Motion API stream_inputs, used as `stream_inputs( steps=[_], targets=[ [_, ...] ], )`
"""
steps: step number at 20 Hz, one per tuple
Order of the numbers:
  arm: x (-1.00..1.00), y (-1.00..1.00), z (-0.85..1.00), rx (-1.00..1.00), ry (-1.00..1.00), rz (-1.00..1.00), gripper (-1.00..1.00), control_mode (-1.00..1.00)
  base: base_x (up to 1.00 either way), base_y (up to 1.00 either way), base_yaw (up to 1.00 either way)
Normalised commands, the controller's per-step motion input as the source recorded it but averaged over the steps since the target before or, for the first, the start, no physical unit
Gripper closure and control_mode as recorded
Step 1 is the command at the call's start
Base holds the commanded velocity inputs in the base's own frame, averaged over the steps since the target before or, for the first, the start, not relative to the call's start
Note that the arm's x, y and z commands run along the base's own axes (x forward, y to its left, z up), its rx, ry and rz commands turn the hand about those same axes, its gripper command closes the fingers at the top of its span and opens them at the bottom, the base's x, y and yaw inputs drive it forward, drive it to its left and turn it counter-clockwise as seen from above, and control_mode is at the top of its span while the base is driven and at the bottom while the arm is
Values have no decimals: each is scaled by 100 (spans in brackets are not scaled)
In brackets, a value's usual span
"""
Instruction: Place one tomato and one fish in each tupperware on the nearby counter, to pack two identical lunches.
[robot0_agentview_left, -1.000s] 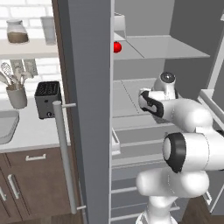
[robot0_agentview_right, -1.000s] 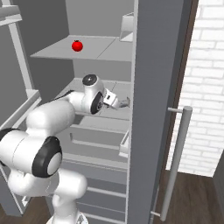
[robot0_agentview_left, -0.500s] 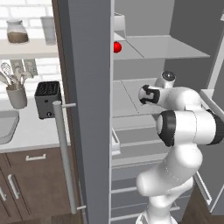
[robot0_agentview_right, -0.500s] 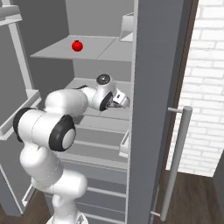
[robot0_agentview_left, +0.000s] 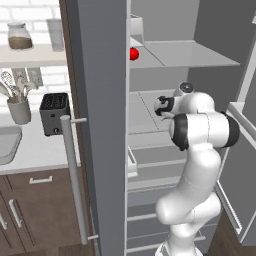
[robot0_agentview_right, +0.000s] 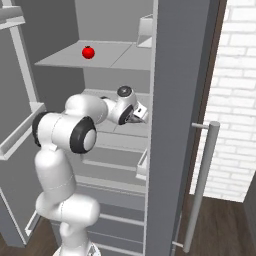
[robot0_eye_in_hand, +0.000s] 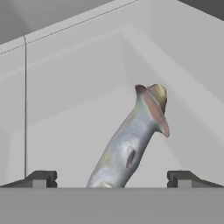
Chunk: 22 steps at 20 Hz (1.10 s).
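My gripper (robot0_eye_in_hand: 111, 177) is open, and a silvery-grey fish (robot0_eye_in_hand: 131, 140) lies on the fridge's middle shelf between its two fingertips, tail pointing away. In the base views the gripper (robot0_agentview_left: 159, 106) (robot0_agentview_right: 140, 114) reaches deep into that shelf. A red tomato (robot0_agentview_left: 134, 54) (robot0_agentview_right: 88, 52) sits on the shelf above the hand. On the counter (robot0_agentview_left: 35, 150) at far left, one light-grey tupperware (robot0_agentview_left: 7, 145) is cut off by the picture's edge.
The open fridge door with its long silver handle (robot0_agentview_left: 75, 175) (robot0_agentview_right: 202, 185) stands between arm and counter. A black toaster (robot0_agentview_left: 54, 114), a utensil cup (robot0_agentview_left: 19, 107) and a jar (robot0_agentview_left: 20, 36) on the wall shelf are at left. A white bin is fixed to the inside of the fridge door by the top shelf.
The arm has stretched further into the middle fridge shelf, carrying the hand deeper toward the back. The fingers have stayed open and the tomato has not moved.
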Motion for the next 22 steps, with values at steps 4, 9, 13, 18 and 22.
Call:
stream_inputs(
  steps=[4, 9, 13, 18, 22],
  targets=[
    [37, 0, -20, 0, 4, -8, -100, -100, 0, 0, 0],
    [46, 0, -19, 0, 4, -8, -100, -100, 0, 0, 0],
    [40, 0, -26, 0, 6, -8, -100, -100, 0, 0, 0],
    [17, -7, -32, 0, 5, -5, 100, -100, 0, 0, 0],
    [-15, -19, -35, 1, -1, 0, 100, -100, 0, 0, 0]
  ],
)
